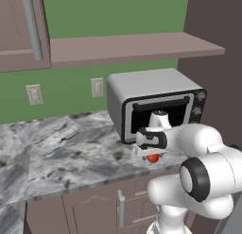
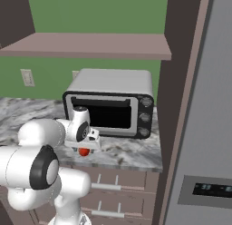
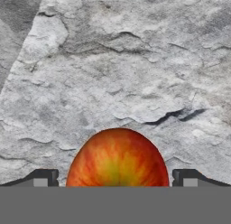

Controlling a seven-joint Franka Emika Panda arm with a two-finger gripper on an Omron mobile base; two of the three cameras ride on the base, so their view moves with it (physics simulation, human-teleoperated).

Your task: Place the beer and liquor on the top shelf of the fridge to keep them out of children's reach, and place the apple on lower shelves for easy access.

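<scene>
arm [image 1: 203,143]: glossy white, built of fat rounded segments that read almost as spheres and short cylinders
joints: dark, near-black rings between the white shells; the biggest ring circles a white round cap on the large link in both base views
lower link: white, tube-like, curving down toward the base
wrist: short white cylinder with a rounded top, a dark band at its side
hand: small pale block with grey shading under the wrist
fingers [image 3: 45,177]: two small dark tips, each with a light grey square pad face
markings: small marks on the dark wrist caps and a dark logo on the white base
</scene>
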